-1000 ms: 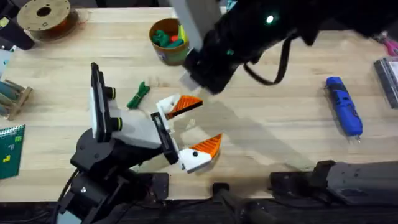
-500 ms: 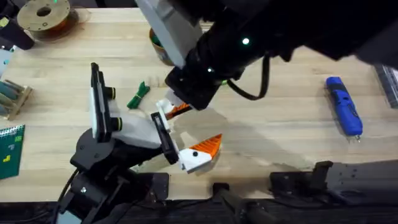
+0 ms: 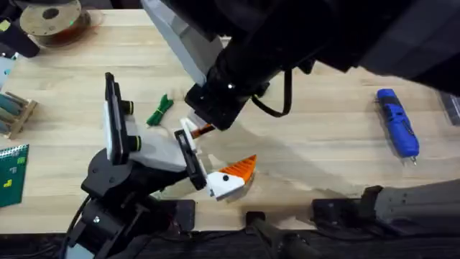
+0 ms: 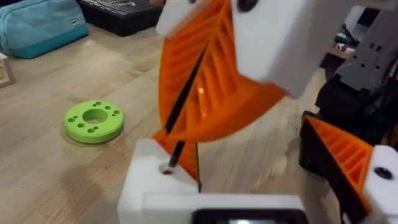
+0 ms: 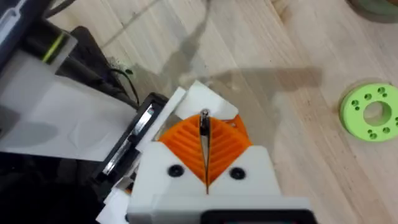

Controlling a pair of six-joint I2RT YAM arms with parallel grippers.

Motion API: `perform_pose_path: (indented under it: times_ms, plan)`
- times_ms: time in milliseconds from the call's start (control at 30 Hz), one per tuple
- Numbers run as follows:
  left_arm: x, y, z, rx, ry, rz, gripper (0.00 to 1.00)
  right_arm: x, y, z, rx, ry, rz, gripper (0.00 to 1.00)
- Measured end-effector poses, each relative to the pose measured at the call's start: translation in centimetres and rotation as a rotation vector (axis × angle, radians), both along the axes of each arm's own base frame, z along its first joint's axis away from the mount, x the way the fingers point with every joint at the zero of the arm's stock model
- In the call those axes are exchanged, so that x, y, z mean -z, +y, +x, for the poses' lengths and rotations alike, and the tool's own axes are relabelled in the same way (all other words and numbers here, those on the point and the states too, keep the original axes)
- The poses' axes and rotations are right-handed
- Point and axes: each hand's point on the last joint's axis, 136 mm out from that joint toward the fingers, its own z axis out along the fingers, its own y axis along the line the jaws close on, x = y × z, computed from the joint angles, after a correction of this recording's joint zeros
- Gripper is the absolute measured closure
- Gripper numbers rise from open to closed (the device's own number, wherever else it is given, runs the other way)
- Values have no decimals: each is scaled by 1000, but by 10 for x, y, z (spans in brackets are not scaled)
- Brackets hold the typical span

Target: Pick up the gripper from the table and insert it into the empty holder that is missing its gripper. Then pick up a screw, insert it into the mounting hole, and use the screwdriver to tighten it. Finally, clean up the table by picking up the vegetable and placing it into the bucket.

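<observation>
Light, pale-wood table [image 3: 323,165] underneath. At its far side lie a teal fabric pouch [image 4: 37,25] and a black case [image 4: 124,12].

The left gripper [image 3: 215,152] has its jaws wide apart with nothing clamped. One finger is the white angular plastic holder block [image 4: 152,186]; the other white finger carries an orange ribbed pad [image 4: 339,155].

The right gripper [image 5: 204,134] hangs directly over the holder, its orange ribbed pads [image 4: 205,81] pressed together on a thin dark metal pin [image 4: 186,93]. The pin slants down out of those jaws, and its lower end meets a small hole in the holder's face.

The small orange wedge-shaped plastic fingertip [image 3: 206,128] sits on that holder, right under the right jaws and mostly covered by the dark arm, so how fully it is seated I cannot tell.

The slim dark-green toy vegetable [image 3: 159,110] lies on the wood just outside the left jaws, on the holder's side, touching nothing. A flat lime-green plastic ring with holes [image 5: 372,112] rests off to one side of the right jaws. The blue pen-shaped electric screwdriver [image 3: 397,122] lies well away from both grippers. A brown filament spool [image 3: 50,18] sits in the far corner.
</observation>
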Motion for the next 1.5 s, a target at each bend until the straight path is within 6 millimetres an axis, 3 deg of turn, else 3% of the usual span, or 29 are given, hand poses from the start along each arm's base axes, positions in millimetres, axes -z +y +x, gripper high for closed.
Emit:
perform_pose_path:
  times_ms: [700, 1033, 1367, 1500]
  plan:
    - [1, 1, 1, -8, 10, -2, 14, 11, 4, -2, -9, 35, -18, 994]
    - [0, 0, 1, -6, 9, -2, 13, 8, 15, 5, -9, 7, 24, 994]
    - [0, 0, 0, -2, 7, -2, 14, 7, 14, 7, -3, 8, 25, 994]
    - [0, 0, 0, -1, 4, -1, 14, -3, 10, 12, 12, -6, 45, 994]
